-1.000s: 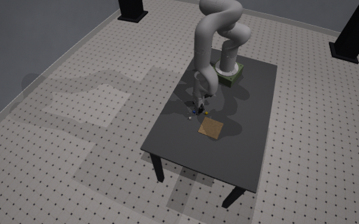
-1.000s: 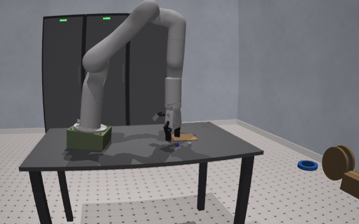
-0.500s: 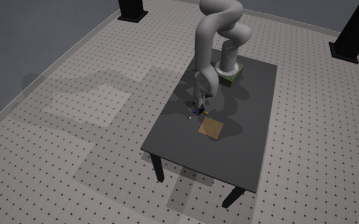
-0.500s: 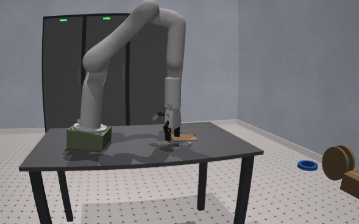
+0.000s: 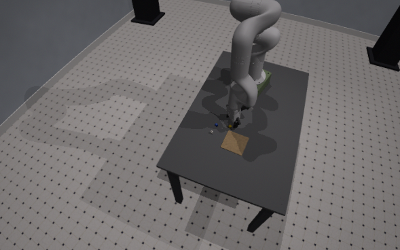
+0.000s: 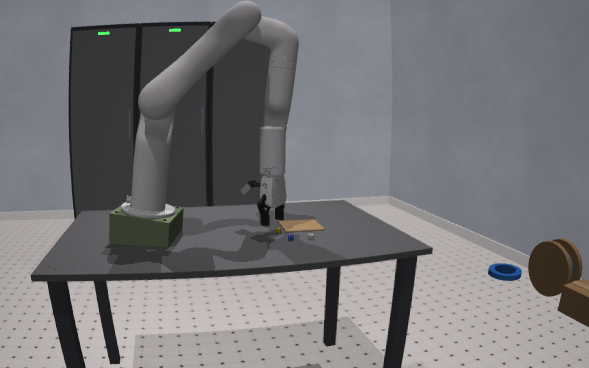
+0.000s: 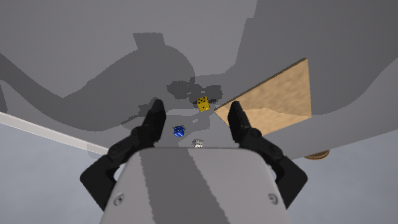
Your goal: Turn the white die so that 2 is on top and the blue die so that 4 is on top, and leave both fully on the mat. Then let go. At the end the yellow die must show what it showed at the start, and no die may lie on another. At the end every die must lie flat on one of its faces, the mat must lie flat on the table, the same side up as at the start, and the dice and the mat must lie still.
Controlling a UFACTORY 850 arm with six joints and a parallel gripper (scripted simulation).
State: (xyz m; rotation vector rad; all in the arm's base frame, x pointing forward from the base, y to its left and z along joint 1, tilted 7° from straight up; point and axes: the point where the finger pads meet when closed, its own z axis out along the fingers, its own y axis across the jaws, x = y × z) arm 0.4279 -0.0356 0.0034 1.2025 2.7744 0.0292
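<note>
Three small dice lie on the dark table, off the tan mat (image 5: 235, 143). The white die (image 5: 211, 132) is nearest the table's left edge, the blue die (image 5: 216, 125) is beside it, and the yellow die (image 5: 230, 126) lies close to the mat's corner. In the wrist view the yellow die (image 7: 203, 104) sits between and beyond my fingertips, the blue die (image 7: 179, 131) is nearer the left finger, and the white die (image 7: 198, 143) is partly hidden by the gripper body. My gripper (image 7: 197, 108) is open and empty, hovering low over the table; it also shows in the top view (image 5: 233, 123).
The arm's green base block (image 6: 146, 226) stands at the back of the table. The mat (image 7: 274, 102) lies to the right of the fingers. A blue ring (image 6: 504, 271), a wooden spool (image 6: 553, 260) and a box (image 6: 588, 302) are on the floor.
</note>
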